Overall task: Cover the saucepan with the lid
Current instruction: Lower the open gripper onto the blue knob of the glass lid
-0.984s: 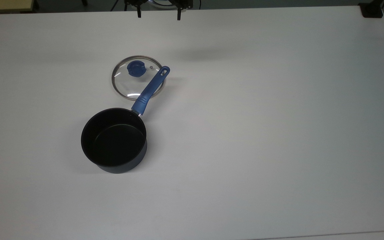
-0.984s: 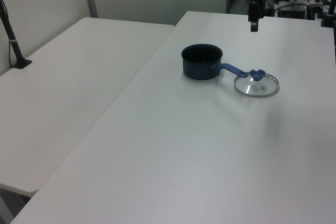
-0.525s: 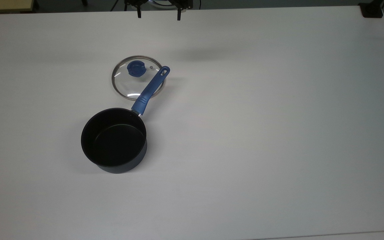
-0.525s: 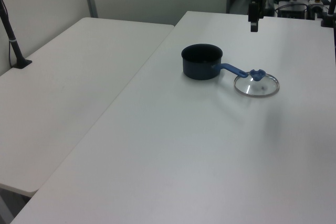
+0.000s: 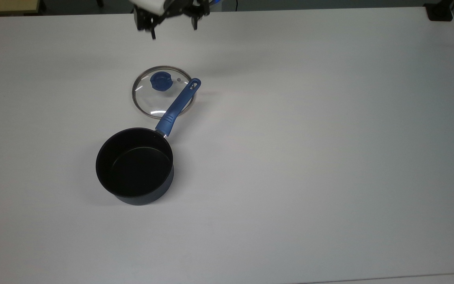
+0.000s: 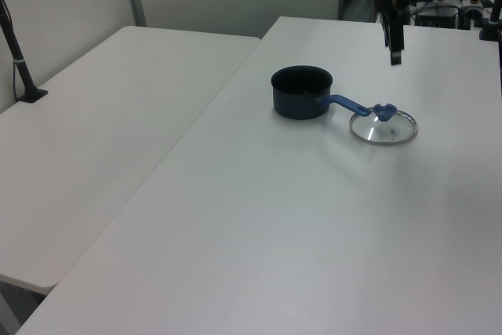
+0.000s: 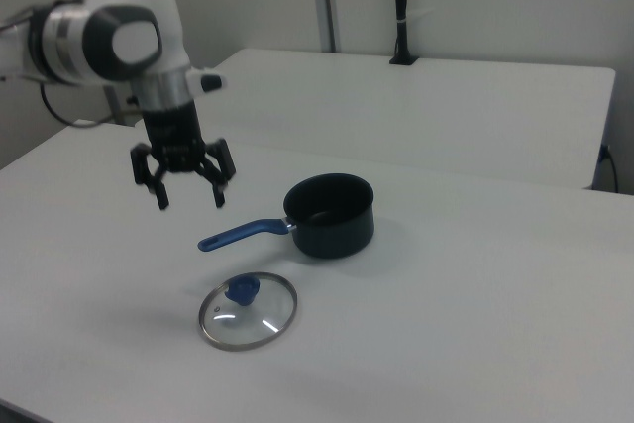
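Right view: lid [image 7: 248,311] lay unlifted beside the empty saucepan [image 7: 330,214]
Gripper [image 7: 190,196] hung spread wide, empty, above the table; grasping and placing remained

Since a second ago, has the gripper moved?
Yes. In the top view the gripper has shifted toward the top view's left and lower in the frame, closer to the glass lid, which lies unmoved on the white table.
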You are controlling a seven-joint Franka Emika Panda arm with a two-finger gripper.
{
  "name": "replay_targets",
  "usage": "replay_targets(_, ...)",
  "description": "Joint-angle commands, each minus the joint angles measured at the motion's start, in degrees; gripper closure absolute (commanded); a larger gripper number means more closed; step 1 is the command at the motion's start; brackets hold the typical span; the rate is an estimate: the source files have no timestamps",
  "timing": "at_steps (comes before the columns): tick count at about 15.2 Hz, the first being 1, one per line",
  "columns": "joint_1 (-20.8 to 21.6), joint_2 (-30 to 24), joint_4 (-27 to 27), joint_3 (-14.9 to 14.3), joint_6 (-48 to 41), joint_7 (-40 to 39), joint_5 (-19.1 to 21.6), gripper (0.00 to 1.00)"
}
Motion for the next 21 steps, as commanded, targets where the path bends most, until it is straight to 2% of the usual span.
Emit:
replay_targets(1, -2.13, -5.6, -14.44, -0.21, 10.87, -5.76, -1.61, 0.0)
replay_targets(6, -5.04, -3.15, -21.05, -0.3, 23.0, -8.67, -2.14, 0.0)
replay_targets(10, -7.06, 1.15, -20.96, -0.38, 28.02, -8.67, -2.23, 0.0)
replay_targets(13, -7.06, 3.8, -20.96, -0.3, 31.01, -8.15, -2.14, 0.07)
replay_targets(15, -7.24, 4.94, -20.88, -0.3, 32.51, -7.97, -2.05, 0.07)
replay_targets(19, -7.76, 5.74, -20.7, -0.3, 33.48, -5.44, -0.48, 0.16)
replay_targets(20, -7.77, 5.74, -20.7, -0.3, 33.57, -4.46, 0.14, 0.21)
replay_targets(21, -7.77, 5.65, -20.7, -0.3, 33.57, -4.19, 0.67, 0.32)
